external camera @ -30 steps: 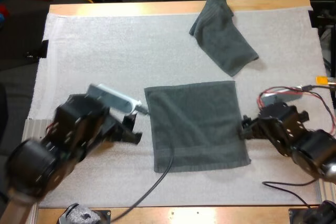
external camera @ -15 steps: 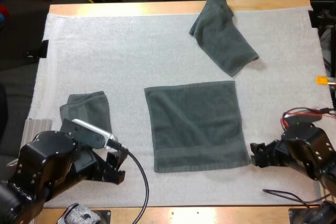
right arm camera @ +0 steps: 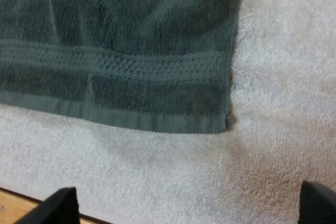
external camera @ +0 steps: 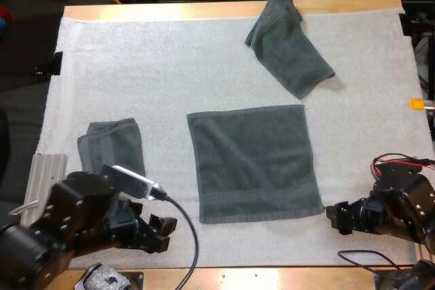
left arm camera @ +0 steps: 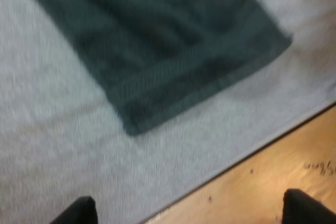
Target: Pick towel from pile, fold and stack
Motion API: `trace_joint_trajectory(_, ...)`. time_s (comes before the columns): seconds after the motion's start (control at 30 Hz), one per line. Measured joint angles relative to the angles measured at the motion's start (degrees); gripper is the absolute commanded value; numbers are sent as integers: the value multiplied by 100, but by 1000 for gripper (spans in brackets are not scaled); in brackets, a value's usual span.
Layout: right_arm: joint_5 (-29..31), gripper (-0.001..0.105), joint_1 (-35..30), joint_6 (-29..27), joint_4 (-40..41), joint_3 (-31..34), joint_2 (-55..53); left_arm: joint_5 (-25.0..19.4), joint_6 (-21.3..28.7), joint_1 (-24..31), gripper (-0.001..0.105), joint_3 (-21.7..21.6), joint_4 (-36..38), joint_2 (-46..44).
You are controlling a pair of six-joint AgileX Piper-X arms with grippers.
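A dark grey-green towel point(external camera: 253, 162) lies spread flat in the middle of the white mat point(external camera: 170, 73). A crumpled towel point(external camera: 289, 45) sits at the far side of the mat. A small folded towel point(external camera: 112, 144) rests at the near left. My left gripper point(external camera: 162, 227) is near the mat's front edge, left of the flat towel's near left corner point(left arm camera: 131, 124), open and holding nothing. My right gripper point(external camera: 338, 216) hovers just right of the flat towel's near right corner point(right arm camera: 223, 124), open and apart from the cloth.
The wooden table edge point(external camera: 272, 278) runs along the front, close under both grippers. A metal bracket point(external camera: 44, 171) sits at the mat's left edge beside the folded towel.
Both arms have pulled back toward the front edge. The left arm has drawn off the small folded towel, which now lies uncovered at the near left. The right gripper has moved from the flat towel's right edge to its near right corner.
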Motion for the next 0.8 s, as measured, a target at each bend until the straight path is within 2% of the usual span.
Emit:
trace_joint_trajectory(0.13, -142, 79, 0, 117, -102, 96, 0, 14, 1, 0, 68, 466, 12, 0)
trace_joint_trajectory(0.27, -349, 79, 0, 383, -528, 533, 0, 24, 1, 0, 68, 700, 3, 0)
trace_joint_trajectory(0.53, -395, 79, 0, 896, -1582, 1576, 13, 61, 1, 0, 68, 745, -199, 0)
trace_joint_trajectory(0.8, -324, 79, 0, 1376, -2502, 2258, 13, 233, 1, 0, 68, 745, -199, 0)
